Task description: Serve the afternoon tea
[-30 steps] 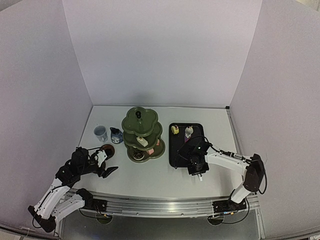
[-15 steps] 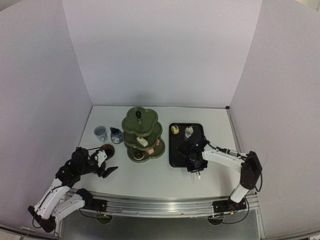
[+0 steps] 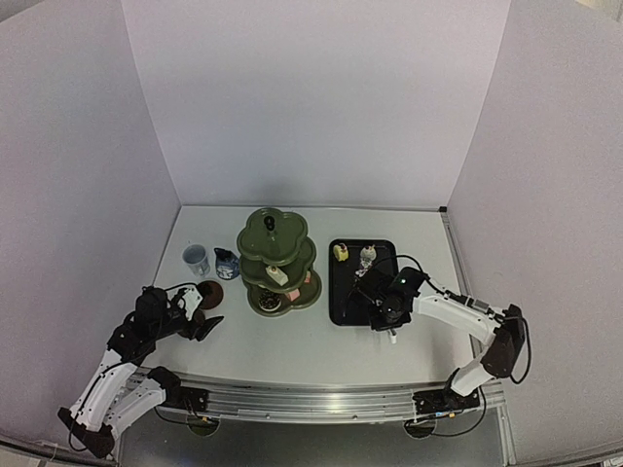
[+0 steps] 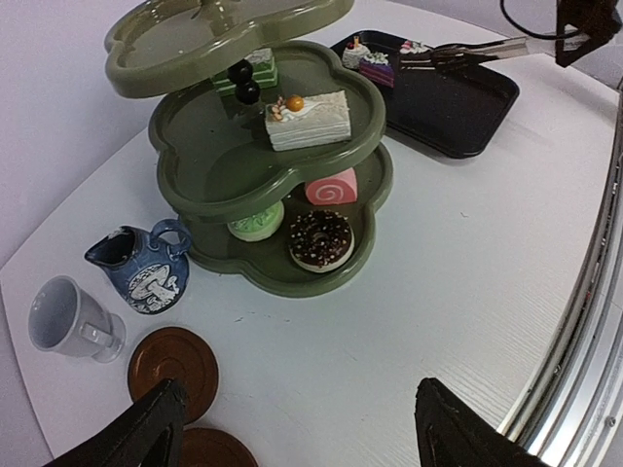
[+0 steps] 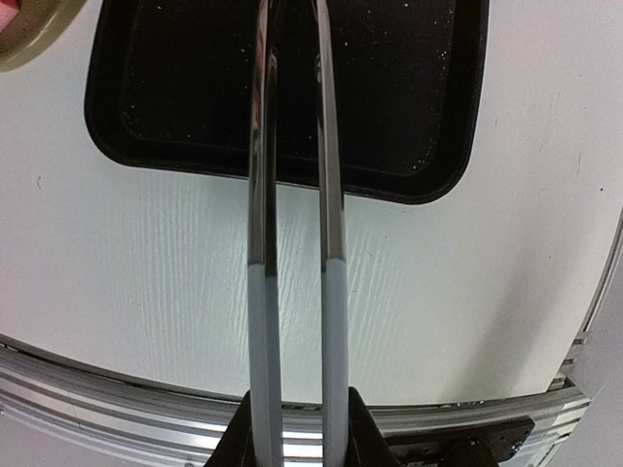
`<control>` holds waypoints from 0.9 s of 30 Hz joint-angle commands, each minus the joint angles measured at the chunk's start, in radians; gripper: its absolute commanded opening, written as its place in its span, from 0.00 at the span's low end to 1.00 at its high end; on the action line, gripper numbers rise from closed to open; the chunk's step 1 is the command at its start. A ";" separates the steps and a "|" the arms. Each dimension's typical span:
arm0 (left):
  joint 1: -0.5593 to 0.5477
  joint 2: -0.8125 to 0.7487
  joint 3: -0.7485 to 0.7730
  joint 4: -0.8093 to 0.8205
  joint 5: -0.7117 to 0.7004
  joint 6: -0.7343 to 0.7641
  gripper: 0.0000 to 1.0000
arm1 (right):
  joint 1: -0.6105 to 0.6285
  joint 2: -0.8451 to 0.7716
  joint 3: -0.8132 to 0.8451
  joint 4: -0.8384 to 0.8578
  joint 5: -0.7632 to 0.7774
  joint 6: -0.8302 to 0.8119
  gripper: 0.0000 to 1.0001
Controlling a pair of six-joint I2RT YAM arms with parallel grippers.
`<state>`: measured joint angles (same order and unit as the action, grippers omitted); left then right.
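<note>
The dark green three-tier stand [image 3: 277, 258] [image 4: 273, 146] carries several pastries, among them a white cake slice [image 4: 307, 119], a pink roll [image 4: 331, 187] and a chocolate donut [image 4: 320, 238]. Left of it stand the dark blue jug [image 4: 141, 268] and the pale blue cup [image 4: 63, 319]. Two brown saucers [image 4: 173, 360] [image 4: 209, 449] lie by my left gripper [image 3: 200, 326] [image 4: 302, 438], which is open and holds nothing. My right gripper [image 3: 389, 309] [image 5: 297, 428] is shut on the handle end of the metal tongs [image 5: 292, 243] [image 4: 477, 49]. Their tips reach over the tray beside a purple pastry [image 4: 378, 68].
The black tray [image 3: 350, 292] [image 5: 389, 97] lies right of the stand with a yellow pastry [image 3: 341, 252] and a white one [image 3: 367, 257] at its far end. The metal rail [image 5: 146, 409] runs along the table's near edge. White walls enclose three sides.
My right gripper has squeezed the tongs narrower and its arm has swung a little to the right. My left gripper has drawn back slightly towards the near left, uncovering a saucer.
</note>
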<state>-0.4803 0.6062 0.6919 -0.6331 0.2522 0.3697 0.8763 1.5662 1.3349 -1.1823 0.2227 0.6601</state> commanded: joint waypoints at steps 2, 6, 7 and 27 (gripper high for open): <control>0.061 -0.010 -0.010 0.059 -0.053 -0.046 0.82 | 0.045 -0.056 0.080 -0.035 0.052 -0.002 0.00; 0.098 -0.012 -0.015 0.061 -0.048 -0.051 0.82 | 0.137 -0.061 0.148 -0.090 0.066 -0.004 0.00; 0.103 -0.011 -0.018 0.064 -0.049 -0.050 0.82 | 0.157 -0.059 0.164 -0.118 0.064 0.003 0.00; 0.216 -0.032 -0.034 0.078 -0.027 -0.054 0.82 | 0.458 0.299 0.715 -0.109 -0.249 -0.197 0.00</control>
<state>-0.2823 0.5903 0.6579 -0.5926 0.2145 0.3313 1.3246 1.7256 1.8211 -1.3438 0.0124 0.5517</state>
